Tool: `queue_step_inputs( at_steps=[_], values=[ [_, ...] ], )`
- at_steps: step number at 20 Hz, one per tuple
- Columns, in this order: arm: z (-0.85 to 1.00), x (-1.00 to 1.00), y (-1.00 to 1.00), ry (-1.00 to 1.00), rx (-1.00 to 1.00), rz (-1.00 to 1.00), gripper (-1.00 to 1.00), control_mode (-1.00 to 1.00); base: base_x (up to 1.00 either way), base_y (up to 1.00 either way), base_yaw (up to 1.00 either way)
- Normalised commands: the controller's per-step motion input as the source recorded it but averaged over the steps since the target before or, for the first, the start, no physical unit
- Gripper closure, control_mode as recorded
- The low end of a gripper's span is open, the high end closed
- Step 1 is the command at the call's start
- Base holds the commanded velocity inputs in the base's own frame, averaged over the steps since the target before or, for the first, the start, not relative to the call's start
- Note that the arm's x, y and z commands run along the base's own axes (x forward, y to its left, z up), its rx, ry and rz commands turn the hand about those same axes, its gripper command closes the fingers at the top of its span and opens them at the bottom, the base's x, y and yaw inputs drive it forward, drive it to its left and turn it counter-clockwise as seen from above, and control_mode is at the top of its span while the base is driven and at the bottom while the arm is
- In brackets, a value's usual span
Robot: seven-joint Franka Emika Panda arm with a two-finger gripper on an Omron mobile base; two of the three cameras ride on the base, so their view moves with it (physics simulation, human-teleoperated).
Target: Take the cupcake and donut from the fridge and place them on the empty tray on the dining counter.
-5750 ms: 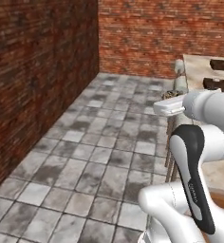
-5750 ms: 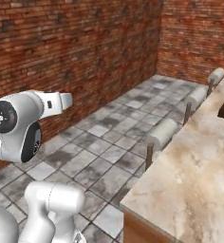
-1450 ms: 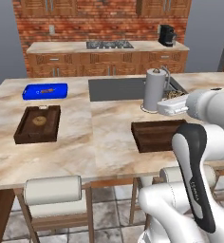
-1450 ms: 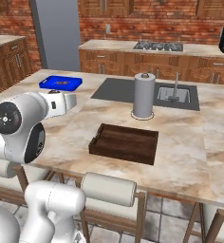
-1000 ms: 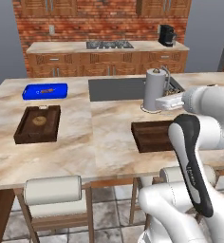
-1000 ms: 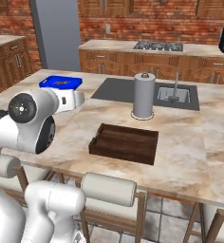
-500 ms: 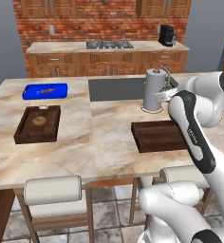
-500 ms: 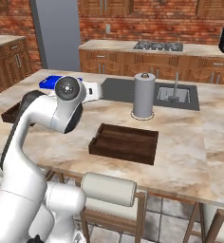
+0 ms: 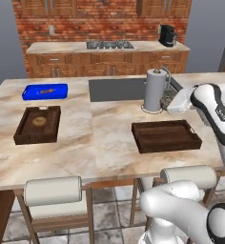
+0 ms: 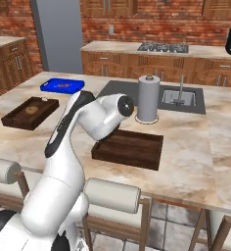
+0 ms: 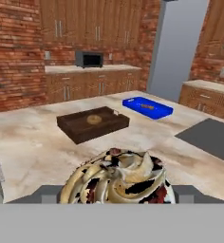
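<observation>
The cupcake (image 11: 117,179), swirled cream and brown, sits clamped between the jaws of the gripper (image 11: 117,192), carried above the dining counter (image 9: 109,138) near the empty tray (image 9: 165,135), so setting it down remains, and the donut looks still unfetched.

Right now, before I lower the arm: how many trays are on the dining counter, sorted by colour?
Dark brown, empty: 1, the tray nearest the arm.
Dark brown, with a tan item inside: 1, the second brown tray.
Bright blue: 1, the blue tray.
Total: 3 trays on the dining counter.
</observation>
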Motion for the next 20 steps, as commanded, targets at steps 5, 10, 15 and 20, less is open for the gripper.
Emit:
queue_step_inputs(
  at_steps=[5,10,15,20],
  values=[
    [-0.30,0.22,-0.22,0.00,-0.01,0.53,1.00,-1.00,0.00,0.00,0.00],
    [-0.38,0.07,-0.12,0.00,-0.02,0.34,1.00,-1.00,0.00,0.00,0.00],
    [-0.32,0.03,0.00,0.01,0.01,0.01,1.00,-1.00,0.00,0.00,0.00],
    [-0.46,0.01,0.03,0.00,0.00,-0.06,1.00,-1.00,0.00,0.00,0.00]
  ],
)
